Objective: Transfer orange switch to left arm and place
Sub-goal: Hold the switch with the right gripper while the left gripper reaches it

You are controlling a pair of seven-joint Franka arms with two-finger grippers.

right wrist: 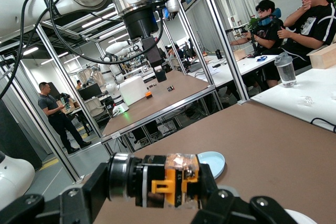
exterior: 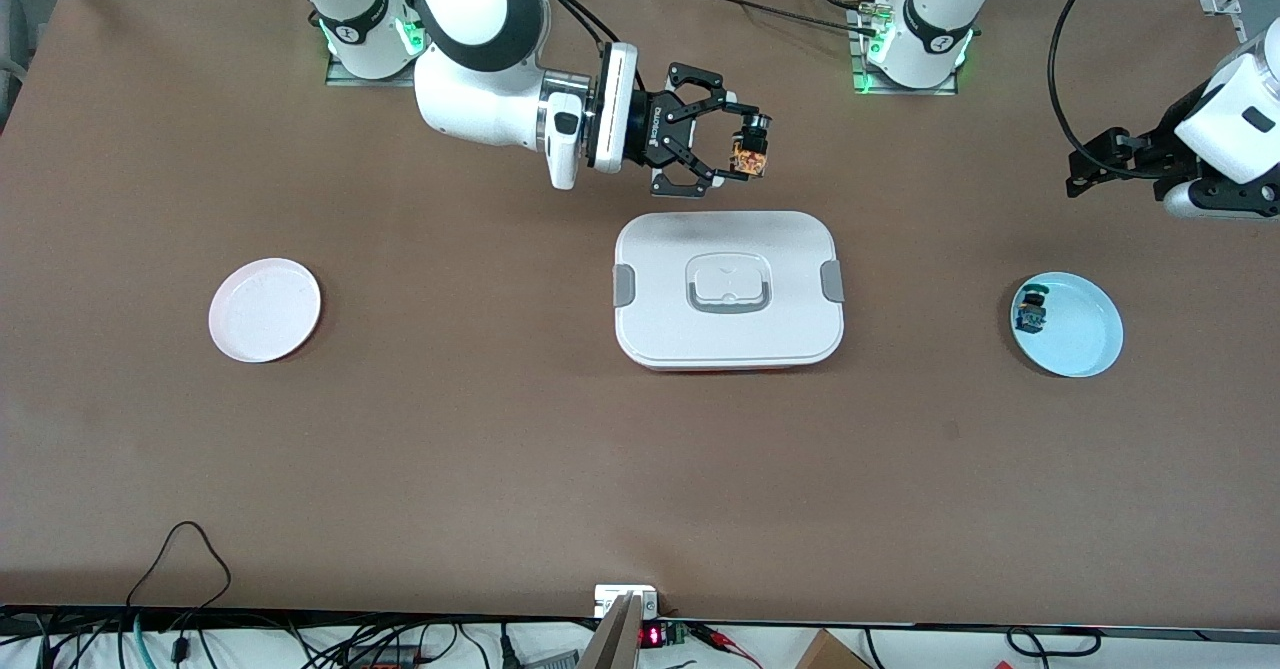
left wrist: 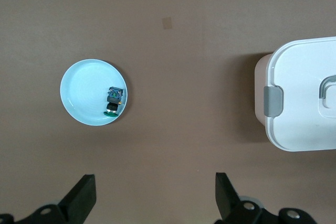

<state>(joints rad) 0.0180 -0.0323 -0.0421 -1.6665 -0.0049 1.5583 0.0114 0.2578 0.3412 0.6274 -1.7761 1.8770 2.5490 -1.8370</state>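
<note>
My right gripper (exterior: 738, 145) is shut on the orange switch (exterior: 751, 154), a small black part with an orange middle and a metal end. It holds the switch in the air over the table, beside the edge of the white box (exterior: 728, 289) that faces the arm bases. In the right wrist view the switch (right wrist: 173, 184) lies crosswise between the fingers of the right gripper (right wrist: 155, 186). My left gripper (exterior: 1090, 164) is open and empty, up over the left arm's end of the table. Its own view shows the left gripper (left wrist: 155, 195) over bare table.
A light blue plate (exterior: 1085, 334) toward the left arm's end holds a small black switch with teal parts (exterior: 1030, 311); both show in the left wrist view (left wrist: 84, 95) (left wrist: 113, 100), as does the box's end (left wrist: 304, 98). A white plate (exterior: 264, 309) lies toward the right arm's end.
</note>
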